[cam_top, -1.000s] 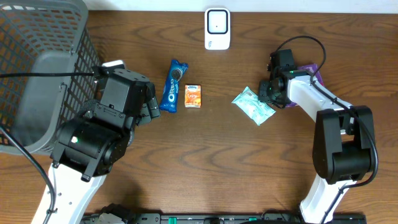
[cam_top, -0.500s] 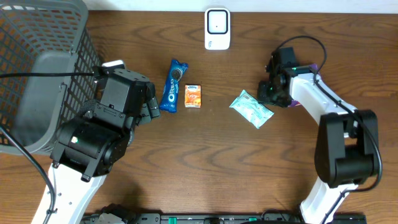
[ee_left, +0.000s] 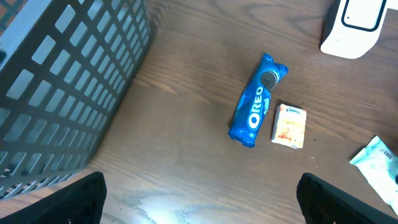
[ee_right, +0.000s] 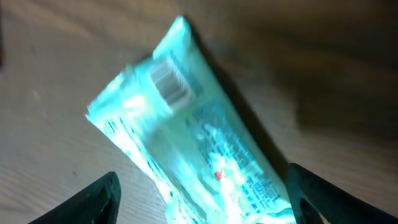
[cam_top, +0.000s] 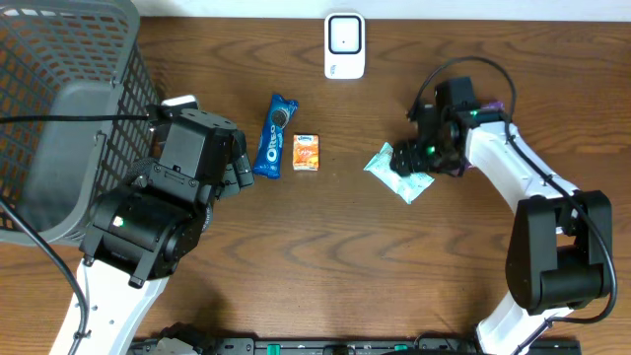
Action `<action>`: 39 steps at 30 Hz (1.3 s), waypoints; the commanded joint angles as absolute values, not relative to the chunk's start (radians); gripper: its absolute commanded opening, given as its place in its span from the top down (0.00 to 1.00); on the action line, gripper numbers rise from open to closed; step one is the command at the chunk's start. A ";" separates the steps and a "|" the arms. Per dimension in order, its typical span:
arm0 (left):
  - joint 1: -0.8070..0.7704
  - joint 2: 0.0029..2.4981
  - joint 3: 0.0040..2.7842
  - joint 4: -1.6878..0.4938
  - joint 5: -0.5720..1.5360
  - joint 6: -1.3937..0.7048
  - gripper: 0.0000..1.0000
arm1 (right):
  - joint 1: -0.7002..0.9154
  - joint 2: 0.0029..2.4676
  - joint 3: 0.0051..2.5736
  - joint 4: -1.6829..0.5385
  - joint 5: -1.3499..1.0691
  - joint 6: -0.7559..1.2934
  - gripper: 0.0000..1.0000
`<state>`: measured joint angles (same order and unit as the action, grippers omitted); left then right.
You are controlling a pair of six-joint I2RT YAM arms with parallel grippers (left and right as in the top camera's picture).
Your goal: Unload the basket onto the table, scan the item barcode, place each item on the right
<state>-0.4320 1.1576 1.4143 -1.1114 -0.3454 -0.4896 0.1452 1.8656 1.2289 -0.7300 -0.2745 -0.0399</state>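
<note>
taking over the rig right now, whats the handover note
Left claw: open, empty, hovering near the Oreo pack and the small orange box.
Right claw: open, directly above the teal packet, not gripping it. The packet lies on the table with its barcode facing up.
White scanner: at the table's far edge, with all four items lying apart from it.
Done: nothing visibly scanned.
Left: grasp the packet and show its barcode to the scanner, then probably the other three items.
</note>
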 commanded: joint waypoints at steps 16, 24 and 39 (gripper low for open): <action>-0.426 1.156 1.420 -1.114 -0.356 -0.479 0.02 | 0.146 1.857 1.098 -0.579 -0.298 -0.029 0.85; -0.426 1.156 1.420 -1.114 -0.356 -0.479 0.02 | 0.146 1.857 1.098 -0.490 -0.241 0.382 0.99; -0.426 1.156 1.420 -1.114 -0.356 -0.479 0.02 | 0.142 1.857 1.142 -0.375 -0.004 0.716 0.93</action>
